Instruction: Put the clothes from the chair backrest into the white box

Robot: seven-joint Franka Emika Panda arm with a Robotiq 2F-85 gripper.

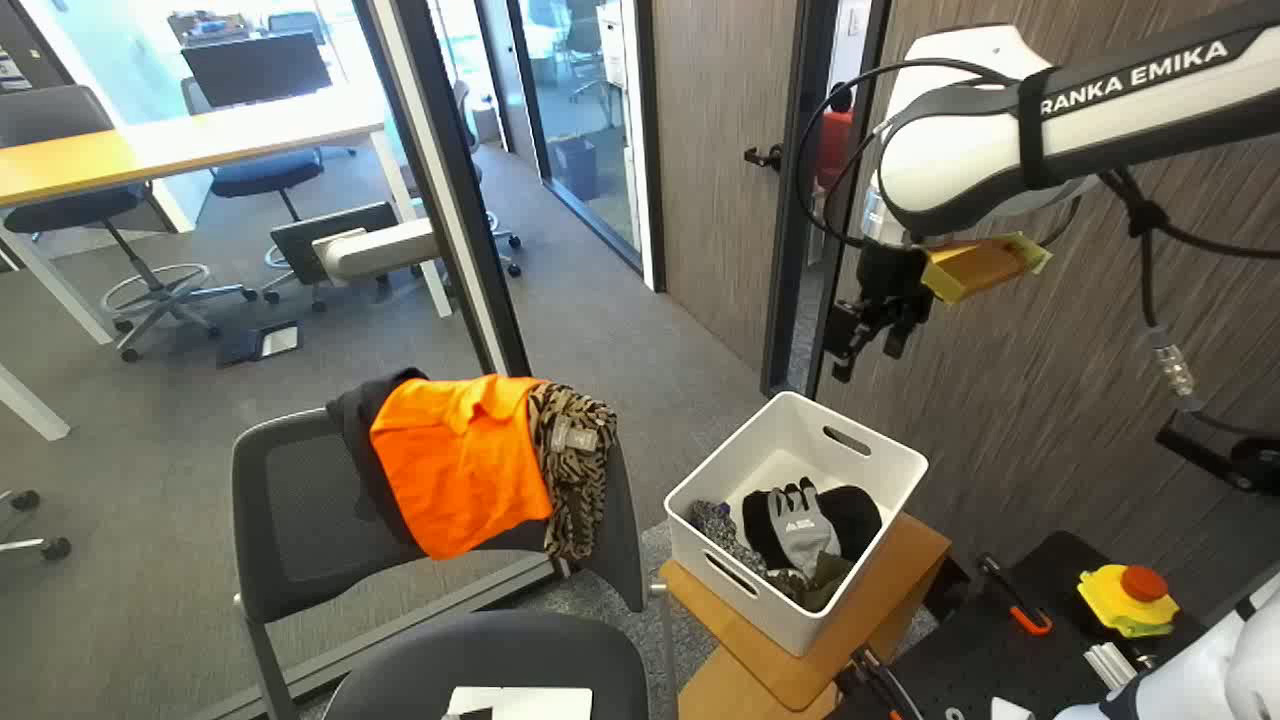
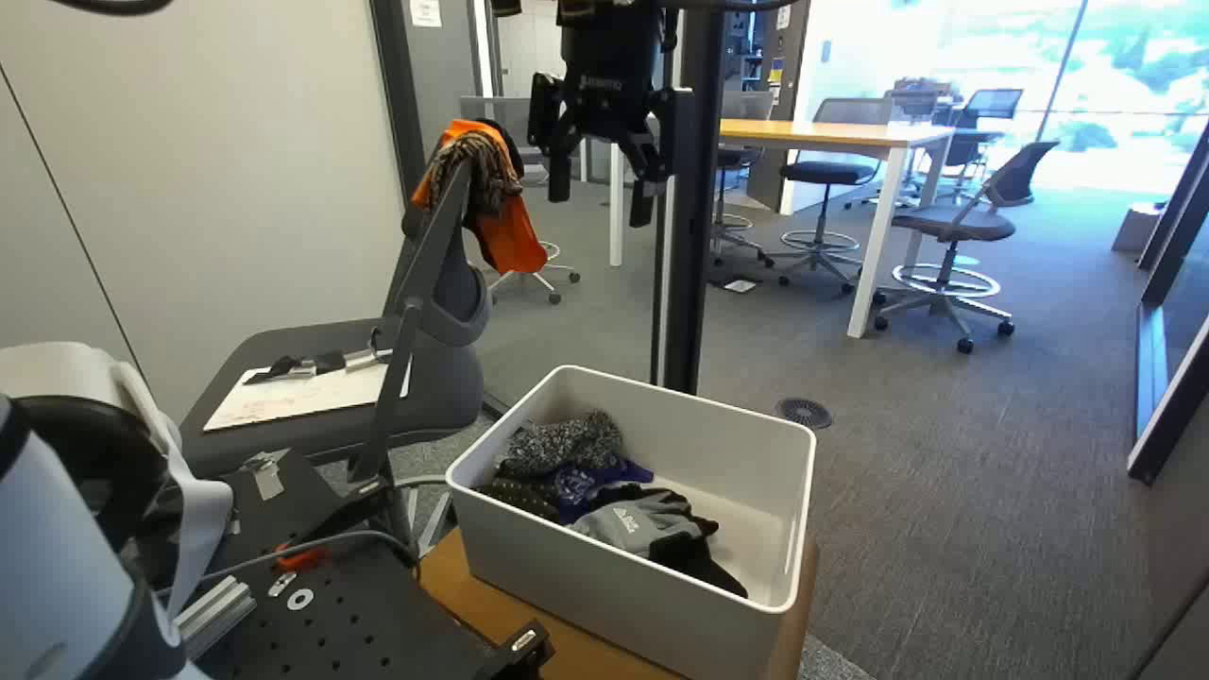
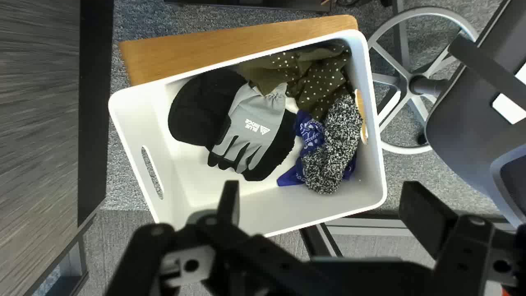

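The orange garment (image 1: 460, 470) and the brown-and-tan patterned garment (image 1: 575, 480) hang side by side over the dark grey chair backrest (image 1: 305, 505). A dark cloth (image 1: 360, 420) shows beside the orange one. In an exterior view, the orange garment (image 2: 510, 236) and patterned garment (image 2: 486, 175) are seen from the side. The white box (image 1: 790, 625) stands beside the chair; it also shows in an exterior view (image 2: 604, 590) and the wrist view (image 3: 271, 209). My gripper (image 1: 868, 355) is open and empty above the box, pointing down, with fingers wide apart in the wrist view (image 3: 320, 191).
The box holds a grey-black glove (image 3: 254, 123), a black item (image 3: 203, 107), dotted olive cloth (image 3: 316, 82), blue bandana (image 3: 310, 131) and speckled cloth (image 3: 335, 148). It rests on a wooden stand (image 1: 910, 570). A dark post (image 2: 689, 283) and wooden wall (image 1: 1000, 430) stand near.
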